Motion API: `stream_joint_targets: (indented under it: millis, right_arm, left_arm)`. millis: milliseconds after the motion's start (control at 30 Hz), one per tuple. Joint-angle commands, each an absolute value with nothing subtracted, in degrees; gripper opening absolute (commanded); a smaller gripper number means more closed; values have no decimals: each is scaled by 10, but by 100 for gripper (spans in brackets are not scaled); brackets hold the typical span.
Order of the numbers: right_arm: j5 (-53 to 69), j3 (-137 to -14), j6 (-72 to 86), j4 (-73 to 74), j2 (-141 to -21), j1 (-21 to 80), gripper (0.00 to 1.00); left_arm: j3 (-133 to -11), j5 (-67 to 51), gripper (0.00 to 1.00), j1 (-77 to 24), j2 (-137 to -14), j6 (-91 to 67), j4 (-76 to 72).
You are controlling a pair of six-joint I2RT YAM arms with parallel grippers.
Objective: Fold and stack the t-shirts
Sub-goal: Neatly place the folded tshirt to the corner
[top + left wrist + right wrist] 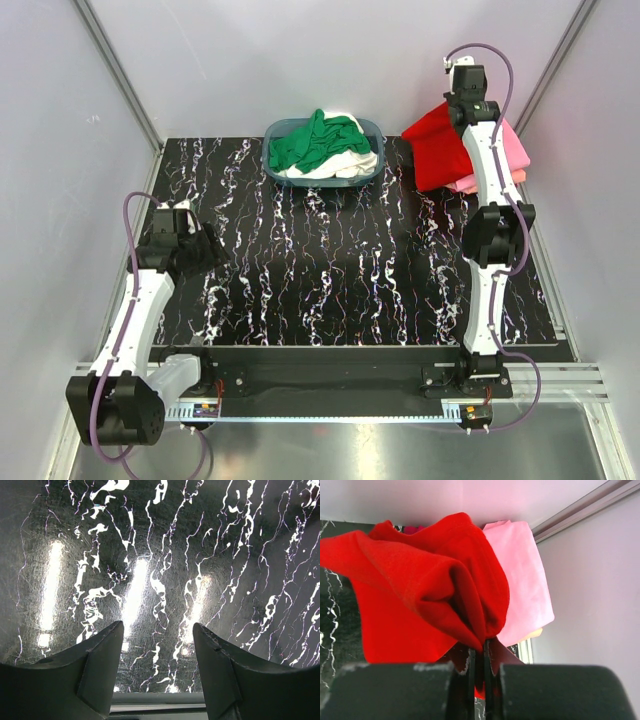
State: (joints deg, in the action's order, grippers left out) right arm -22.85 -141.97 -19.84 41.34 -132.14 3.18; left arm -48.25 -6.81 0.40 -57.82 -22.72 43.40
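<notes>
A bright red t-shirt [436, 148] hangs bunched at the far right, over a folded pink t-shirt [507, 150] with a salmon one [466, 186] under it. My right gripper [483, 650] is shut on a fold of the red t-shirt [420, 600], which droops beside the pink t-shirt [522, 575]. A green t-shirt [318, 140] and a white one [352, 166] lie crumpled in the blue-grey basket [375, 128] at the back centre. My left gripper [210, 247] hovers open over the bare left side of the table [150, 570], its fingers [100, 665] holding nothing.
The black marbled table [330, 280] ends at a metal rail along the front [330, 390]. Grey walls with corner struts [120, 80] close in the back and both sides. The wall stands close to the right of the pink shirt.
</notes>
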Motion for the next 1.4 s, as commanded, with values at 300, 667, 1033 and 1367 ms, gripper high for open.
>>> stream_joint_targets:
  millis: [300,667,1033,1367]
  right_arm:
    - [-200,-1441,-227,366,-1264,27,0]
    - [-202,-1434,-236,360,-1223,22,0]
    - [-187,-1398,-229,356,-1195,13,0]
    - [-175,-1409,-222,359,-1222,3,0]
  left_arm:
    - [-483,-61,61,3,-577,-228,414]
    - [-483,-61,61,3,-577,-227,414]
    - [-483,-59,61,3,-581,-228,414]
    - [-483,-59,61,4,-584,-228,414]
